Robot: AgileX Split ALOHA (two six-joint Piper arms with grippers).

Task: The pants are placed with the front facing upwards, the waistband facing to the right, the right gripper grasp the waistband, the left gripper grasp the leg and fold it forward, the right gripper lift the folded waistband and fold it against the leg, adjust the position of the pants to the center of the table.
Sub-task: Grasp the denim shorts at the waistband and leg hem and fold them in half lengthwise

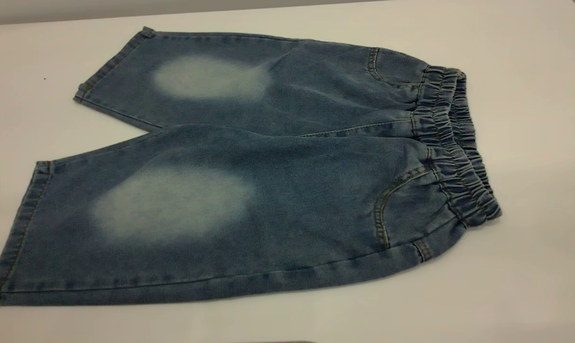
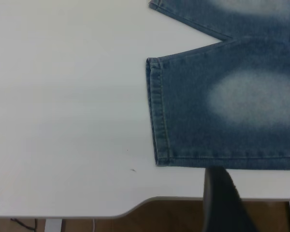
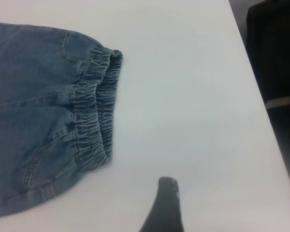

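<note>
The blue denim pants [image 1: 249, 176] lie flat on the white table [image 1: 530, 119], front up, with two pale oval patches. The gathered waistband [image 1: 454, 143] points right and both legs point left. Neither gripper shows in the exterior view. In the left wrist view my left gripper [image 2: 258, 195] hangs open over the table's edge, just short of the near leg's hem [image 2: 157, 113] and side seam, with nothing between its fingers [image 2: 221, 198]. In the right wrist view one black scuffed finger [image 3: 165, 205] of my open right gripper stands over bare table, apart from the waistband [image 3: 94, 111].
The table's near edge [image 2: 135, 207] curves inward, with brown floor below it. Past the table's right edge [image 3: 253, 82] stands a dark black object [image 3: 278, 53]. Bare table lies around the pants on all sides.
</note>
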